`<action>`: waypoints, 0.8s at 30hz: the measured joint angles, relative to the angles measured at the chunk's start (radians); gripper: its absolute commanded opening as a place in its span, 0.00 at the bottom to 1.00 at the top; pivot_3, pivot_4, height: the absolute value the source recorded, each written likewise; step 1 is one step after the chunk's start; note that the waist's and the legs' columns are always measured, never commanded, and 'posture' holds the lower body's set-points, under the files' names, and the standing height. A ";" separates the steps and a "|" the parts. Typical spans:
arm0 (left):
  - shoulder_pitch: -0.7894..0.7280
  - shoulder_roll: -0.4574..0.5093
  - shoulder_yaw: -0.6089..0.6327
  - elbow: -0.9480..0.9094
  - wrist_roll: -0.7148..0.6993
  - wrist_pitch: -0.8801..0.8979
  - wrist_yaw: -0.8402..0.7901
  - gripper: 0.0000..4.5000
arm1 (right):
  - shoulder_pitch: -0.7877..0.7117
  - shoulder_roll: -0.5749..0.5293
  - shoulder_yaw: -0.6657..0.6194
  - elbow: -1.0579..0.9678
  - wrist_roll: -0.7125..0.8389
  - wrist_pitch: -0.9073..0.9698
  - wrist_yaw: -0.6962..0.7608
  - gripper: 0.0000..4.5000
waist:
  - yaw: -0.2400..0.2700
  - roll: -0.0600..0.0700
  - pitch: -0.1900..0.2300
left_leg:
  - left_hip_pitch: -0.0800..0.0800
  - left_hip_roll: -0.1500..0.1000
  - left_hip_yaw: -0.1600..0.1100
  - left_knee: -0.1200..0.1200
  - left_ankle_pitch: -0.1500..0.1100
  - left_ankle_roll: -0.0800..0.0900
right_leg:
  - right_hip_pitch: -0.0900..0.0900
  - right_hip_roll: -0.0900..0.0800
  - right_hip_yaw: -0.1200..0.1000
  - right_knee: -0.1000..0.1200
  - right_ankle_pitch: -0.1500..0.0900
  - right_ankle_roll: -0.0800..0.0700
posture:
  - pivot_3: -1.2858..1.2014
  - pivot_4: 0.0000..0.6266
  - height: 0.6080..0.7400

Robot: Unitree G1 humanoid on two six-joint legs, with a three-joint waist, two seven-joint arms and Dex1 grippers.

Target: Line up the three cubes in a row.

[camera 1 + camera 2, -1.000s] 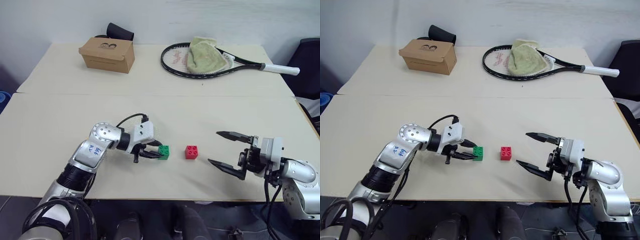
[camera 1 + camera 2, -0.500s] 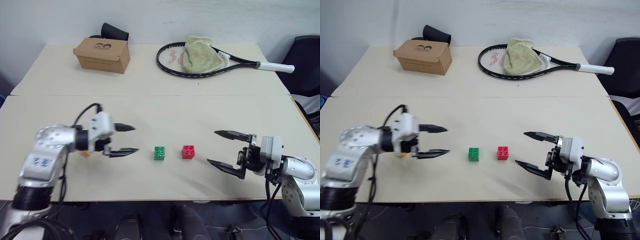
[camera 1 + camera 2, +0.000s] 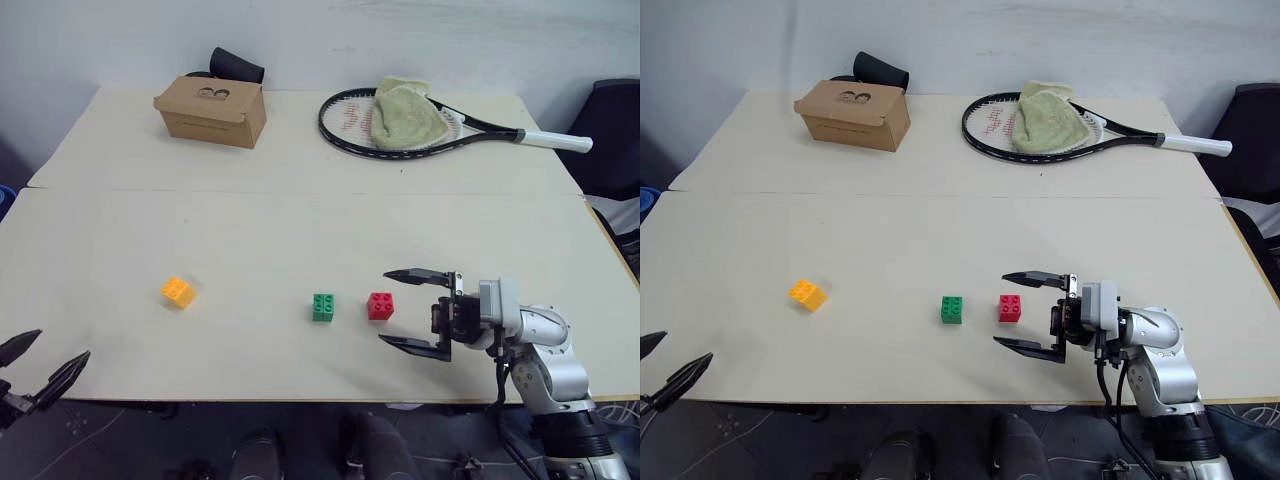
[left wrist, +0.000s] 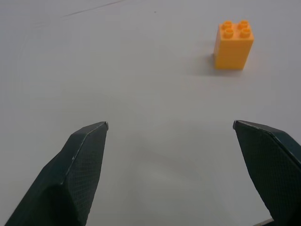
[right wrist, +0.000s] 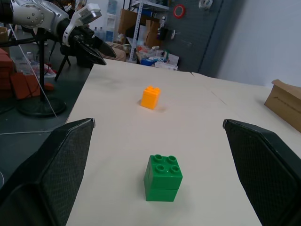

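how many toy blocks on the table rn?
3. Orange block sits alone toward the table's left. Green block and red block sit close together near the front edge, red just off the open right hand. None look hidden.

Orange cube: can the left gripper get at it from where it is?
Probably yes. The orange cube stands alone on bare table, and the left gripper is open and faces it with nothing between.

Orange-yellow cube (image 3: 178,292), green cube (image 3: 323,307), red cube (image 3: 380,305); cream bench (image 3: 300,230); brown cardboard box (image 3: 211,110); pale green towel (image 3: 405,112).
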 measured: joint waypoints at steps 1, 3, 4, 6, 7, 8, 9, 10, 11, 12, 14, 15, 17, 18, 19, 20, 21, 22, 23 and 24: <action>-0.018 0.002 -0.019 -0.019 -0.015 0.021 0.009 1.00 | 0.000 0.000 0.000 0.008 0.000 -0.001 0.004 1.00 | 0.003 0.000 0.000 | 0.000 0.000 0.000 0.000 0.000 0.000 | 0.000 0.000 0.000 0.000 0.000 0.000 | 0.52 0.24 1.00; -0.056 0.021 -0.086 -0.075 -0.058 0.094 0.023 1.00 | -0.006 0.000 0.000 0.026 0.001 -0.010 0.018 1.00 | 0.006 0.000 0.000 | 0.001 0.000 0.000 0.000 0.000 0.000 | 0.001 0.000 0.000 0.000 0.000 0.000 | 0.52 0.24 1.00; -0.074 0.031 -0.120 -0.103 -0.070 0.122 0.030 1.00 | -0.008 -0.001 -0.001 0.033 0.001 -0.016 0.023 1.00 | 0.003 0.000 0.000 | 0.001 0.000 0.001 0.000 0.000 0.000 | 0.001 0.000 0.001 0.000 0.000 0.000 | 0.52 0.24 1.00; -0.132 0.039 -0.181 -0.111 -0.069 0.155 0.064 1.00 | -0.014 -0.002 -0.002 0.048 0.002 -0.020 0.029 1.00 | 0.002 0.001 0.000 | 0.001 0.000 0.001 -0.001 0.000 -0.001 | 0.001 0.000 0.001 0.000 0.000 0.000 | 0.52 0.24 1.00; -0.173 0.039 -0.219 -0.105 -0.062 0.165 0.088 1.00 | -0.016 -0.002 -0.002 0.054 0.002 -0.022 0.031 1.00 | 0.000 0.002 0.001 | 0.001 0.000 0.001 -0.001 0.000 -0.001 | 0.000 0.000 0.001 0.000 0.000 0.000 | 0.52 0.24 1.00; -0.223 0.040 -0.266 -0.081 -0.040 0.166 0.110 1.00 | -0.020 -0.002 -0.003 0.066 0.001 -0.030 0.032 1.00 | 0.000 0.002 0.000 | 0.001 0.000 0.001 -0.001 0.000 -0.001 | 0.000 0.000 0.001 0.001 0.000 0.000 | 0.52 0.24 1.00; -0.257 0.040 -0.301 -0.060 -0.022 0.163 0.125 1.00 | -0.022 0.000 -0.003 0.071 0.000 -0.037 0.032 1.00 | -0.002 0.002 0.000 | 0.001 0.000 0.002 -0.001 0.000 -0.001 | 0.000 0.001 0.001 0.001 0.000 0.000 | 0.52 0.24 1.00; -0.286 0.040 -0.338 -0.033 0.004 0.159 0.140 1.00 | -0.023 0.000 -0.003 0.073 0.000 -0.042 0.031 1.00 | -0.006 0.002 0.000 | 0.002 0.000 0.002 -0.001 0.000 -0.001 | 0.000 0.002 0.001 0.001 0.000 0.000 | 0.52 0.24 1.00; -0.314 0.039 -0.374 0.004 0.028 0.155 0.159 0.91 | -0.023 0.001 -0.003 0.075 -0.001 -0.048 0.030 1.00 | -0.011 0.002 0.000 | 0.002 0.000 0.002 -0.001 0.000 -0.001 | 0.000 0.002 0.001 0.001 0.000 0.000 | 0.52 0.24 1.00; -0.333 0.036 -0.399 0.034 0.045 0.153 0.176 0.86 | -0.022 0.002 -0.003 0.077 -0.001 -0.056 0.028 1.00 | -0.018 0.002 0.000 | 0.001 0.001 0.002 -0.001 0.000 -0.002 | 0.000 0.002 0.002 0.001 0.000 0.000 | 0.52 0.24 1.00; -0.352 0.034 -0.433 0.064 0.054 0.147 0.185 0.73 | -0.013 0.002 -0.004 0.077 -0.002 -0.064 0.027 1.00 | -0.024 0.002 0.000 | 0.001 0.002 0.003 -0.001 0.000 -0.004 | -0.001 0.004 0.003 0.001 0.000 0.000 | 0.52 0.24 1.00; -0.355 0.034 -0.448 0.067 0.062 0.140 0.187 0.65 | -0.007 0.002 -0.004 0.078 -0.004 -0.069 0.024 1.00 | -0.024 0.002 0.000 | 0.001 0.003 0.004 -0.001 0.002 -0.007 | -0.001 0.004 0.003 0.001 0.000 0.000 | 0.52 0.24 1.00; -0.354 0.038 -0.469 0.067 0.075 0.129 0.187 0.52 | 0.001 0.002 -0.005 0.082 -0.008 -0.083 0.017 1.00 | -0.023 0.002 0.000 | 0.001 0.003 0.004 -0.001 0.002 -0.008 | -0.001 0.005 0.003 0.000 0.000 0.000 | 0.52 0.24 1.00; -0.353 0.039 -0.474 0.067 0.081 0.123 0.186 0.46 | 0.002 0.002 -0.006 0.083 -0.008 -0.086 0.014 1.00 | -0.023 0.002 0.000 | 0.001 0.003 0.004 -0.001 0.002 -0.008 | -0.001 0.005 0.003 0.000 0.000 0.000 | 0.52 0.24 1.00; -0.353 0.042 -0.478 0.069 0.085 0.113 0.183 0.38 | 0.004 0.002 -0.007 0.083 -0.008 -0.090 0.008 1.00 | -0.022 0.002 0.000 | 0.001 0.003 0.004 -0.001 0.002 -0.008 | -0.001 0.005 0.003 0.000 0.000 0.000 | 0.52 0.24 1.00; -0.357 0.050 -0.482 0.074 0.085 0.096 0.170 0.33 | 0.007 0.002 -0.012 0.083 -0.008 -0.099 0.004 1.00 | -0.020 0.002 0.000 | 0.001 0.003 0.004 -0.001 0.002 -0.008 | -0.001 0.005 0.003 0.000 0.000 0.000 | 0.52 0.24 1.00; -0.364 0.059 -0.484 0.074 0.085 0.081 0.152 0.34 | 0.010 0.002 -0.019 0.083 -0.008 -0.104 0.001 1.00 | -0.019 0.002 0.000 | 0.001 0.003 0.004 -0.001 0.002 -0.008 | -0.001 0.005 0.003 0.000 0.000 0.000 | 0.52 0.24 1.00; -0.376 0.075 -0.493 0.071 0.082 0.068 0.121 0.34 | 0.014 0.000 -0.027 0.084 -0.008 -0.106 -0.001 1.00 | -0.018 0.002 0.000 | 0.001 0.003 0.004 -0.001 0.002 -0.008 | -0.001 0.005 0.003 0.000 0.000 0.000 | 0.52 0.24 1.00; -0.389 0.101 -0.512 0.058 0.073 0.055 0.070 0.34 | 0.016 -0.004 -0.028 0.085 -0.008 -0.106 -0.001 1.00 | -0.016 0.002 0.000 | 0.001 0.003 0.003 -0.001 0.002 -0.008 | -0.001 0.005 0.003 0.000 0.000 0.000 | 0.52 0.24 1.00; -0.407 0.127 -0.537 0.045 0.063 0.044 0.013 0.34 | 0.018 -0.006 -0.029 0.084 -0.008 -0.107 0.000 1.00 | -0.014 0.002 0.000 | 0.001 0.003 0.003 -0.001 0.002 -0.008 | -0.001 0.004 0.003 0.000 0.000 0.000 | 0.52 0.24 1.00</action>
